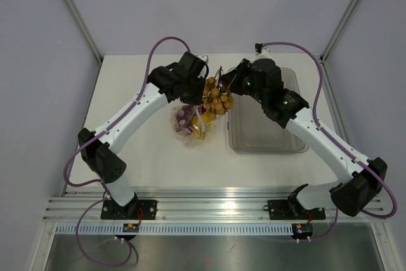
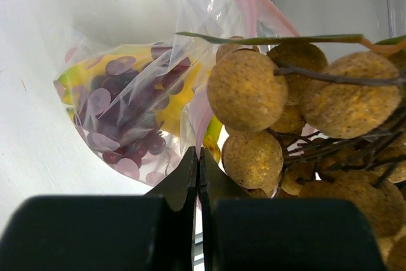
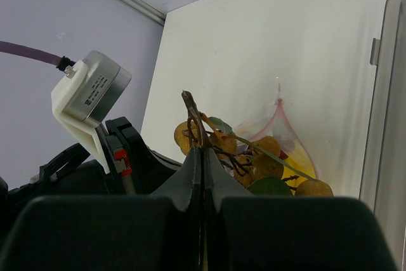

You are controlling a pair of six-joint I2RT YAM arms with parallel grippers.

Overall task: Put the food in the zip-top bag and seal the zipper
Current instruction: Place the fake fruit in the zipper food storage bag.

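Observation:
The clear dotted zip-top bag [image 1: 189, 125] lies at the table's middle, its mouth held up. Dark red grapes [image 2: 127, 118] and yellow bananas [image 2: 172, 103] are inside it. My left gripper [image 2: 198, 153] is shut on the bag's edge by the pink zipper strip [image 2: 248, 1]; in the top view it [image 1: 198, 98] is at the bag's mouth. My right gripper [image 3: 203, 150] is shut on the stem [image 3: 192, 109] of the tan round fruit cluster [image 1: 217, 99], which hangs at the open mouth, partly between the bag's walls [image 3: 282, 125].
A rigid clear rectangular tray [image 1: 266, 141] lies right of the bag, under my right arm. The left wrist's white camera housing [image 3: 89, 93] is close beside the right fingers. The two grippers nearly touch above the bag.

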